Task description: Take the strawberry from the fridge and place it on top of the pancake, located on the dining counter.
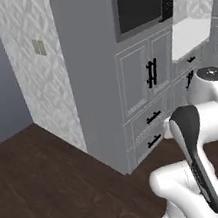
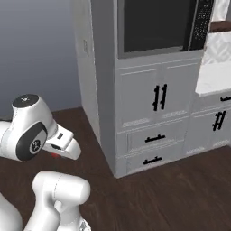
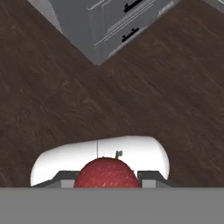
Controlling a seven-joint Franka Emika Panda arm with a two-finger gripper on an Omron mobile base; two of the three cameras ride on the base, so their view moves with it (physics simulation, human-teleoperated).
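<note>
one strawberry (image 3: 107, 173) clamped between pincer (image 3: 107, 177) fingertips

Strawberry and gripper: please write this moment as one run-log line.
phase: carry | gripper: shut on strawberry | below: dark wood floor | ahead: grey cabinet with black handles | placement: not yet done
</note>
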